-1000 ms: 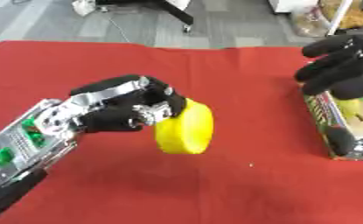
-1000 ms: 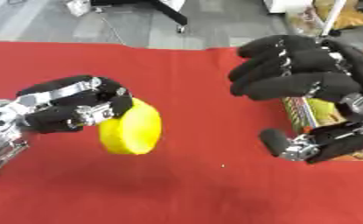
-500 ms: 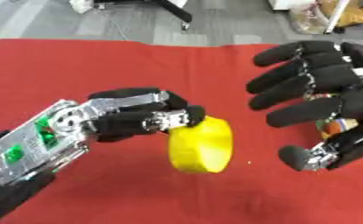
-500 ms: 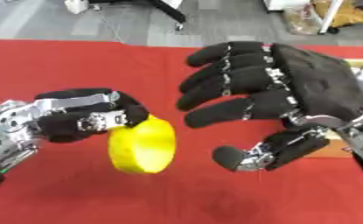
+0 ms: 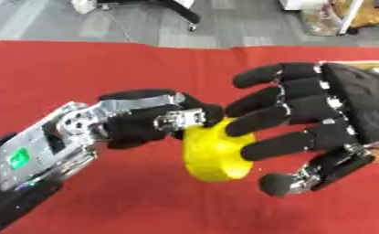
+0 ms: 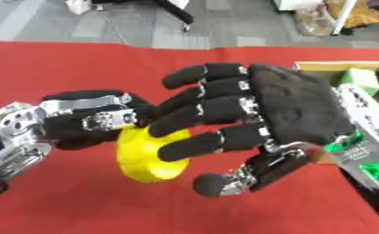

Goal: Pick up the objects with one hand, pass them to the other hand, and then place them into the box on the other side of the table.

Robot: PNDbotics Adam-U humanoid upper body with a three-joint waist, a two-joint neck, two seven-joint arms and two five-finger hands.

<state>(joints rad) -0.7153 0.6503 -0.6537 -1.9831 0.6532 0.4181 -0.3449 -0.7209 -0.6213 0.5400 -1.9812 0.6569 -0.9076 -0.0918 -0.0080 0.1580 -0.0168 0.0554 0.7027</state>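
Note:
A thick yellow disc (image 5: pixel 212 155) hangs above the red table, on edge. My left hand (image 5: pixel 136 123) comes in from the left and is shut on the disc's upper rim. My right hand (image 5: pixel 320 119) reaches in from the right with fingers spread wide. Its straight fingers (image 6: pixel 200 114) lie over the disc's right face and its thumb (image 6: pixel 224 183) sits below and apart from it. The box (image 6: pixel 344 75) stands at the table's right edge, mostly hidden behind my right hand.
The red cloth (image 5: pixel 80 73) covers the whole table. Beyond its far edge lies grey floor with a chair base (image 5: pixel 176 9) and a cluttered corner at the upper right. The box holds a green item (image 6: pixel 360 77).
My left hand has carried the disc rightward and closer. My right hand has swung in from the box side, and its spread fingers now reach over the disc.

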